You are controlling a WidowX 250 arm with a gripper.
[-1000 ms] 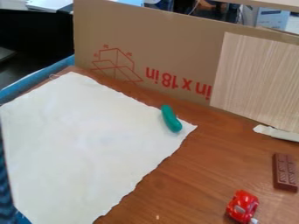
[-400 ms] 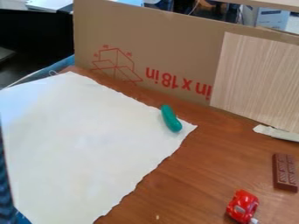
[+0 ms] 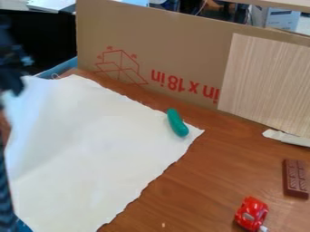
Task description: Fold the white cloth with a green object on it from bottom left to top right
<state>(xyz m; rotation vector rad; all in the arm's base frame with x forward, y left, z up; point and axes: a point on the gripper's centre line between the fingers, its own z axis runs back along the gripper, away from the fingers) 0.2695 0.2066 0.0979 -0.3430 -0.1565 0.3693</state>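
At the left edge of the camera view is my black gripper (image 3: 14, 88), partly cut off by the frame and blurred. It is shut on the left corner of the white cloth (image 3: 97, 149), which is raised off the table in a slope. The rest of the cloth lies spread on the wood. On top of the cloth, close to its right corner, rests the green object (image 3: 177, 123), long and slightly curved, well away from the gripper.
A cardboard panel (image 3: 181, 50) stands along the back of the wooden table (image 3: 200, 181), with a light wood board (image 3: 269, 81) against it. A red toy car (image 3: 251, 214) and a brown chocolate bar (image 3: 295, 178) lie at the right, below a white strip (image 3: 288, 137).
The gripper has come into view at the left edge. The cloth's left side has risen and shifted up and to the right, baring some wood beneath. The green object has stayed put.
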